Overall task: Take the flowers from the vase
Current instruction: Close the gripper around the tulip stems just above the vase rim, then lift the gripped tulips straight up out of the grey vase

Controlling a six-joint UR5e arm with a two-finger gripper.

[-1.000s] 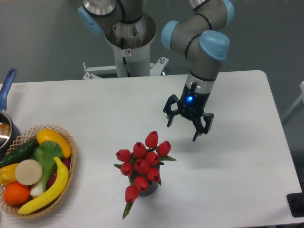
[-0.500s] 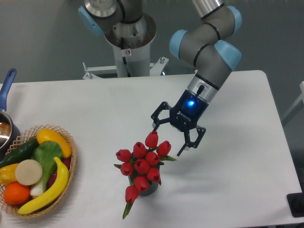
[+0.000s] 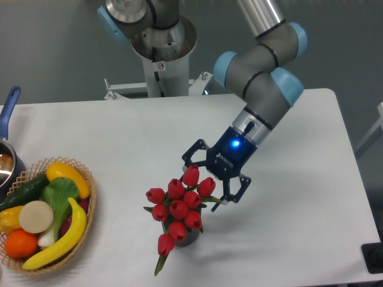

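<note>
The flowers [image 3: 178, 208], a bunch of red tulip buds with green stems and leaves, stand in the small dark grey vase [image 3: 187, 238] near the table's front middle; one bud droops over the vase's front left. Only the lower part of the vase shows under the buds. My gripper [image 3: 207, 180] is open and tilted down to the left, just above and right of the bunch. Its fingers [image 3: 189, 158] straddle the top two buds without closing on them.
A wicker basket [image 3: 84, 230] of yellow, green and orange fruit and vegetables sits at the front left. A steel pot with a blue handle [image 3: 9, 107] is at the left edge. The robot's base column [image 3: 161, 54] stands behind the table.
The gripper has moved up and left from the right middle of the table to the top of the flower bunch, tilting toward it. It has stayed open. The flowers have not moved.
</note>
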